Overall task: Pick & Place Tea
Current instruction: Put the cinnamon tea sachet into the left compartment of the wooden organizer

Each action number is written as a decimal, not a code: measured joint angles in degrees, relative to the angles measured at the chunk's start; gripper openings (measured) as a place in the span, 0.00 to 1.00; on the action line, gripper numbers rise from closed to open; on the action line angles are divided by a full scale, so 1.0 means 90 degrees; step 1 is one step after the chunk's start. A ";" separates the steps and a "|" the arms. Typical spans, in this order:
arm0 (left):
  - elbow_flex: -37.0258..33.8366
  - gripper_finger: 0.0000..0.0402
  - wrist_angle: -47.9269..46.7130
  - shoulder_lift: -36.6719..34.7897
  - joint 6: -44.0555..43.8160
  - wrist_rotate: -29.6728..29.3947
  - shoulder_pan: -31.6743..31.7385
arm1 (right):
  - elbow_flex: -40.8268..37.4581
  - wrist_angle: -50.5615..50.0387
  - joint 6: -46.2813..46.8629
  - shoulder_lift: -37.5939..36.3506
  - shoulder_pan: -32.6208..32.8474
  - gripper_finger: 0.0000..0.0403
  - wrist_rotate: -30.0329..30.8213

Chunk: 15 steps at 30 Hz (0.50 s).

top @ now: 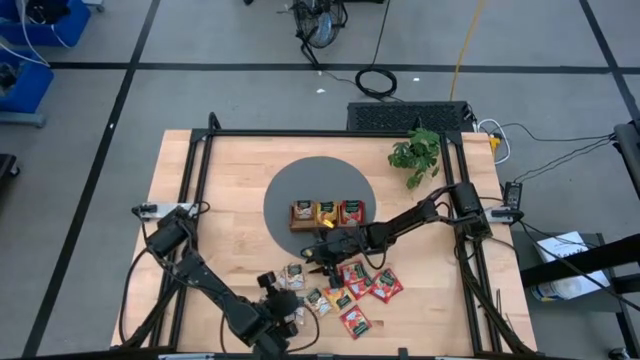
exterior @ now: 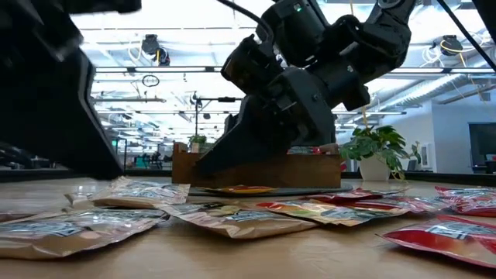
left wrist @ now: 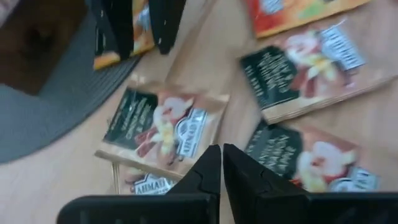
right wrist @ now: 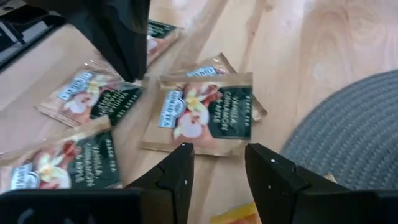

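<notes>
Several tea sachets lie flat and loose on the wooden table near its front: beige ones with dark green labels (right wrist: 202, 112) (left wrist: 158, 127), and red ones (top: 385, 285). An orange-yellow sachet (exterior: 240, 188) lies at the grey mat's near edge, under my right gripper. My right gripper (right wrist: 217, 165) (top: 318, 256) slants down over that edge, fingers apart, nothing between their ends. My left gripper (left wrist: 221, 165) (top: 282, 300) hovers shut just above the beige sachets and holds nothing.
A brown three-compartment tray (top: 327, 213) with sachets standing in it sits on the round grey mat (top: 290, 185), just beyond my right gripper. A potted plant (top: 418, 155) stands at the far right. Bare wood lies to the left (top: 215, 200).
</notes>
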 joint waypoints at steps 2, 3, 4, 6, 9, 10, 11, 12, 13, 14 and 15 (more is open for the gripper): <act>-0.0080 0.06 0.0005 0.0000 -0.0084 0.0120 0.0049 | -0.0003 -0.0007 0.0013 0.0000 -0.0048 0.32 0.0002; -0.0121 0.06 0.0009 0.0000 -0.0113 0.0141 0.0052 | -0.0003 -0.0004 0.0018 0.0000 -0.0074 0.32 -0.0004; -0.0176 0.06 0.0027 0.0000 -0.0162 0.0140 0.0052 | -0.0003 0.0000 0.0019 0.0000 -0.0091 0.32 -0.0011; -0.0361 0.06 0.0208 -0.0010 -0.0294 0.0204 0.0050 | -0.0003 -0.0003 0.0025 0.0000 -0.0122 0.32 -0.0020; -0.0643 0.06 0.0623 -0.0030 -0.0383 0.0181 0.0040 | -0.0003 -0.0005 0.0046 0.0000 -0.0175 0.32 -0.0169; -0.0735 0.06 0.0755 -0.0041 -0.0399 0.0175 0.0044 | -0.0003 -0.0005 0.0061 0.0000 -0.0189 0.32 -0.0207; -0.0816 0.06 0.0892 -0.0044 -0.0399 0.0124 0.0045 | -0.0003 -0.0005 0.0085 0.0000 -0.0193 0.32 -0.0212; -0.0879 0.06 0.1015 -0.0047 -0.0399 0.0080 0.0048 | -0.0003 -0.0005 0.0111 0.0000 -0.0196 0.32 -0.0211; -0.0934 0.06 0.1107 -0.0054 -0.0400 0.0071 0.0050 | -0.0003 -0.0004 0.0117 0.0000 -0.0200 0.32 -0.0213; -0.0962 0.06 0.1154 -0.0058 -0.0402 0.0071 0.0050 | -0.0003 -0.0001 0.0117 0.0000 -0.0200 0.32 -0.0224; -0.0977 0.06 0.1160 -0.0058 -0.0421 0.0068 0.0047 | -0.0003 0.0015 0.0119 0.0000 -0.0201 0.32 -0.0309</act>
